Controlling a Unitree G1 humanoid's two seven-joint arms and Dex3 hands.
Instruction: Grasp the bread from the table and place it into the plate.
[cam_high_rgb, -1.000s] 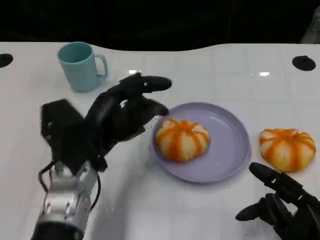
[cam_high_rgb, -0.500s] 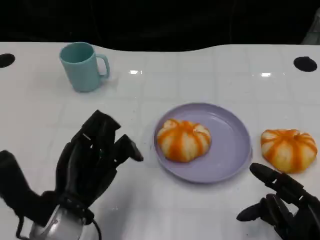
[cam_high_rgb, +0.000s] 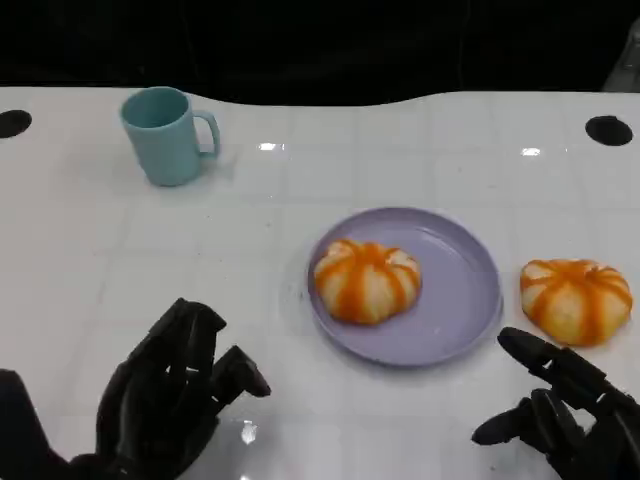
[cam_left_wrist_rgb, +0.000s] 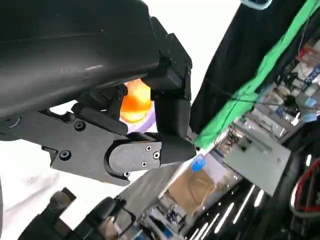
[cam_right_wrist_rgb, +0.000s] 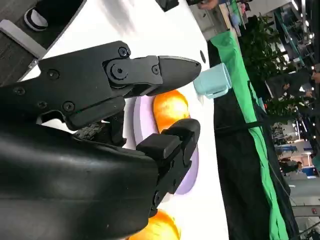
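Two orange-striped bread rolls in the head view: one bread in the plate (cam_high_rgb: 366, 280), sitting left of centre on the lavender plate (cam_high_rgb: 465, 290); a second bread on the counter (cam_high_rgb: 575, 298), just beside the plate's right rim and apart from it. White counter (cam_high_rgb: 300, 190) under everything, marked with faint grid lines.

Left hand (cam_high_rgb: 175, 395) low at the near left corner, fingers loosely curled, nothing in them, well apart from the plate, which lies ahead and to its right. Bare counter between this hand and the plate; nothing in the way. Teal mug (cam_high_rgb: 166, 134) far ahead of the left hand, upright, handle turned toward the plate's side, well clear of both breads.

Right hand (cam_high_rgb: 565, 410) at the near right corner, fingers spread and holding nothing, one finger reaching forward toward the loose bread just ahead of it. Close, but no contact visible; a strip of counter between fingertip and roll.

From the right wrist, black fingers (cam_right_wrist_rgb: 165, 70) apart, with the plated roll (cam_right_wrist_rgb: 170, 111) and plate rim (cam_right_wrist_rgb: 190, 172) seen through the gap, the mug (cam_right_wrist_rgb: 214, 81) farther off, and an orange curve (cam_right_wrist_rgb: 157, 227) close under the palm, probably the loose roll, though mostly hidden. Green strip and cluttered room beyond the counter edge.

From the left wrist, the hand's own shell and fingers (cam_left_wrist_rgb: 165, 100) blocking most of the scene; a sliver of orange bread (cam_left_wrist_rgb: 135, 102) on lavender visible between them.
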